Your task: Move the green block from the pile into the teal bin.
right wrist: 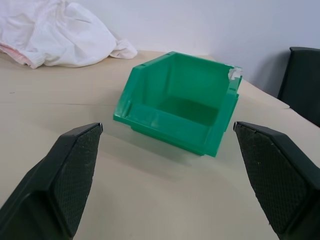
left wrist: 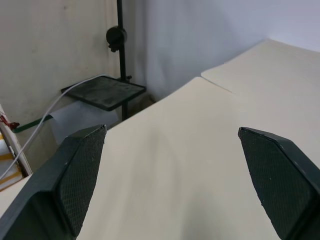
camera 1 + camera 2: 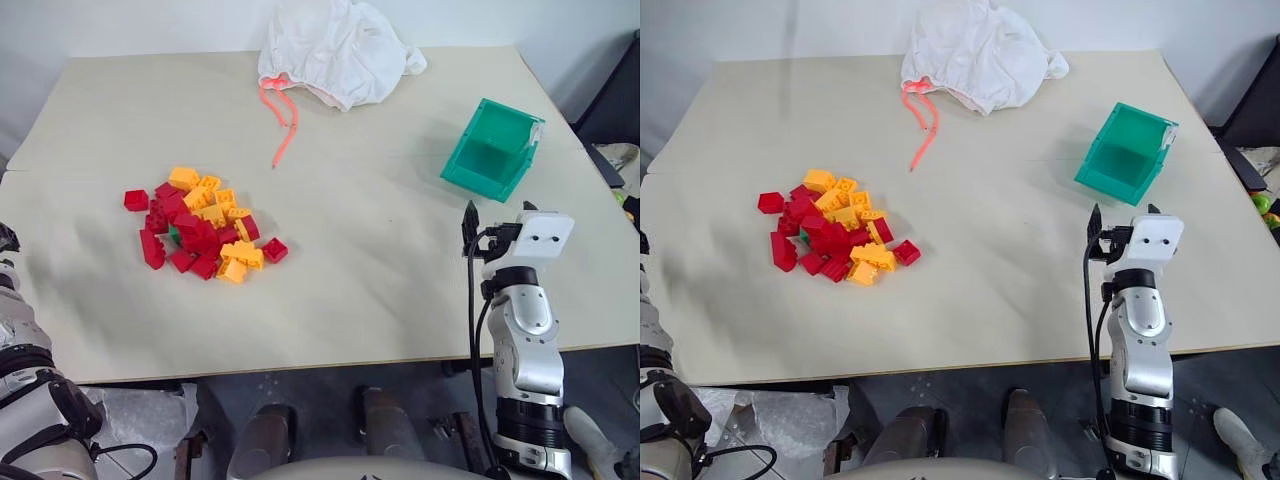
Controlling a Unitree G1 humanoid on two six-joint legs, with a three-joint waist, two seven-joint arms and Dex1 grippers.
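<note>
- Beige counter carries the pile at left, teal bin far right, white cloth at far edge.
- Left end effector and right end effector both spread, empty.

Pile on table left; bin right; cloth at far edge betw. them.

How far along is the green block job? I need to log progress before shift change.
Nothing is done yet: the green block sits buried in the pile, and the teal bin is empty. Nothing is in hand: the left gripper and right gripper are both open. Picking, carrying and dropping all remain.
</note>
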